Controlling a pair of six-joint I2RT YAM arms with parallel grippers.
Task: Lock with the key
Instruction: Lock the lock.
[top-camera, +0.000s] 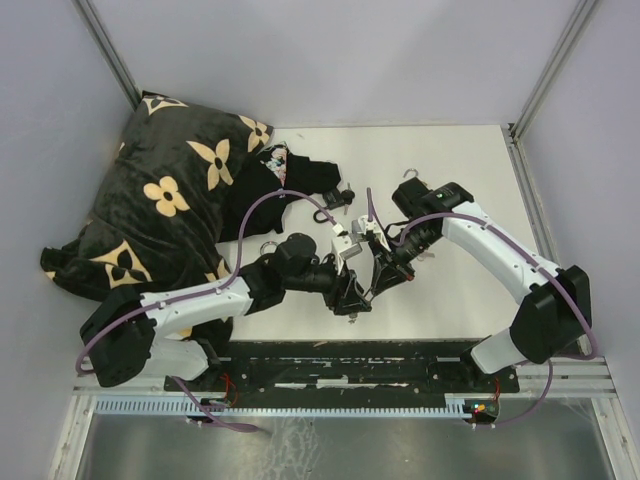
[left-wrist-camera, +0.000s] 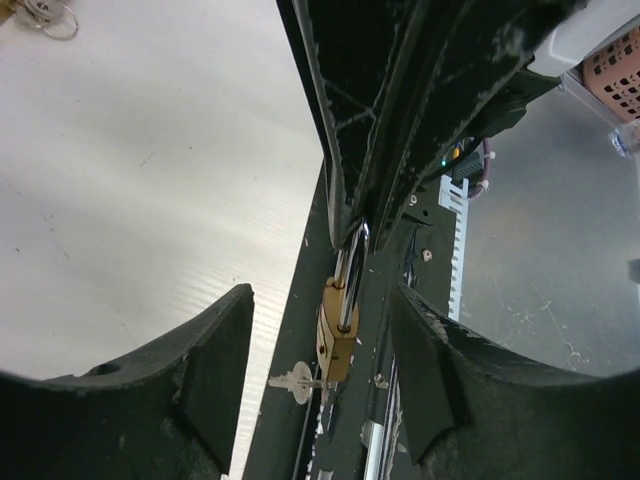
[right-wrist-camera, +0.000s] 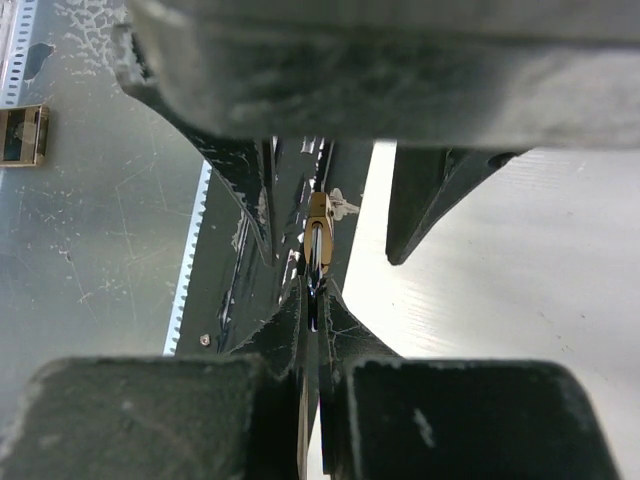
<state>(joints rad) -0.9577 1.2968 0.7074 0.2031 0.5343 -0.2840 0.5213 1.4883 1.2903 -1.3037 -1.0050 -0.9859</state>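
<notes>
A brass padlock (left-wrist-camera: 338, 345) hangs in the air by its steel shackle, and my right gripper (right-wrist-camera: 313, 290) is shut on that shackle. A silver key (left-wrist-camera: 296, 381) sticks out sideways from the lock's lower end. In the right wrist view the padlock (right-wrist-camera: 319, 215) shows just past my shut fingertips, with the key (right-wrist-camera: 343, 207) beside it. My left gripper (left-wrist-camera: 322, 305) stands open, one finger on each side of the lock body, touching neither lock nor key. From above, both grippers (top-camera: 352, 295) (top-camera: 385, 278) meet over the table's near middle.
A black pillow with tan flowers (top-camera: 170, 190) fills the back left, with dark cloth (top-camera: 305, 175) beside it. A loose key ring (left-wrist-camera: 45, 15) lies on the white table. The black base rail (top-camera: 350, 365) runs along the near edge, in front of the lock.
</notes>
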